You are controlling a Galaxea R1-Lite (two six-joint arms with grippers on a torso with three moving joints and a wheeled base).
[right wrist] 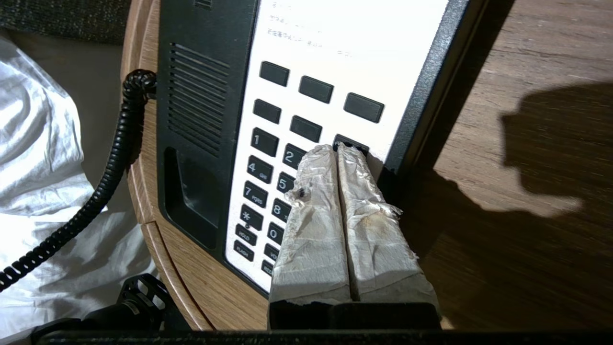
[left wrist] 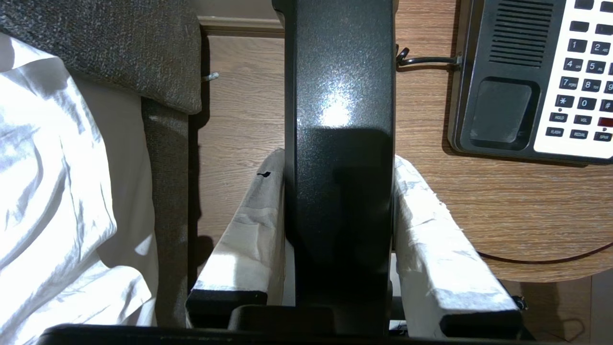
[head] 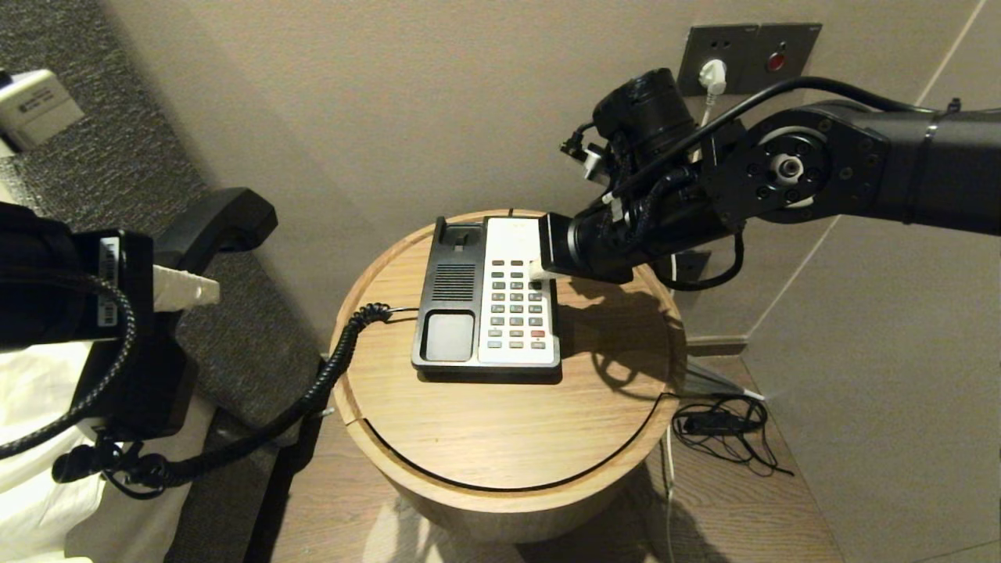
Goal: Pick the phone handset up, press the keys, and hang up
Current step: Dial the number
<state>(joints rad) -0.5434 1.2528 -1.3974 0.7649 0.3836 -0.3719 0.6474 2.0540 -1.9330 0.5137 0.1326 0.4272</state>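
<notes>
Black handset [head: 215,227] clamped in left gripper [left wrist: 337,239] jaws, lifted off to nine o'clock of the desk phone [head: 489,301], coiled cord [head: 328,375] trailing to it. Right gripper [right wrist: 337,151], jaws pressed together, tip on a key, probably touching, at the keypad's three o'clock edge. Phone toward the back of round wooden table [head: 508,438].

The right gripper [right wrist: 337,153] covers the key it's on, and the printed text [right wrist: 297,36] above the keypad is unreadable.
</notes>
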